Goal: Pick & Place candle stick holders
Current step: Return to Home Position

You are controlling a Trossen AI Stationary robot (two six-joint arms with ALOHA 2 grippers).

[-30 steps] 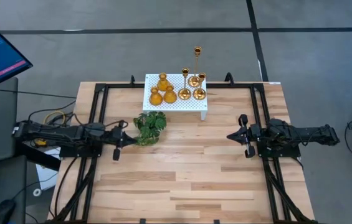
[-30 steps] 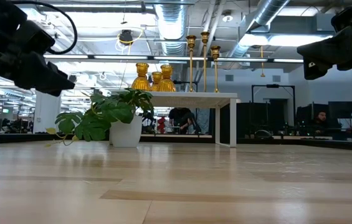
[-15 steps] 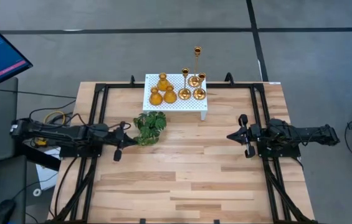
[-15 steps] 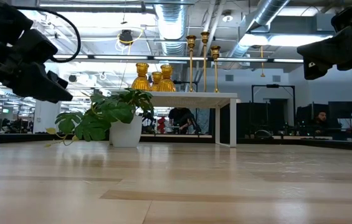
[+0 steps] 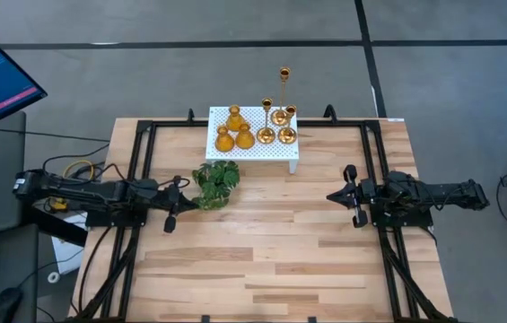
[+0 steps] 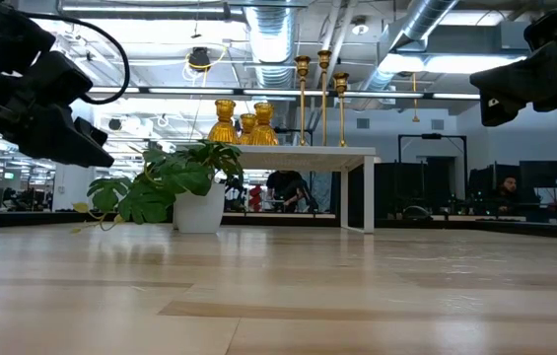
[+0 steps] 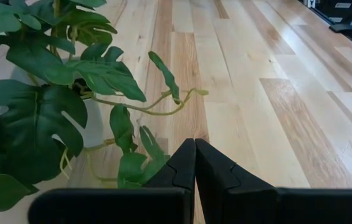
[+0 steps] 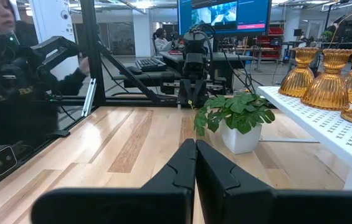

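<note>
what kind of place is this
Likely a robotics lab in an open-plan office: exposed ceiling ducts, big screens, and a left arm and right arm at a wooden table.

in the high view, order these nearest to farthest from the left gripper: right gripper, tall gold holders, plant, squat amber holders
From the left gripper:
1. plant, just beside it
2. squat amber holders, white platform's near end
3. tall gold holders, platform's other end
4. right gripper, across the table

Left gripper (image 6: pixel 102 154) seemingly slightly lower
</note>
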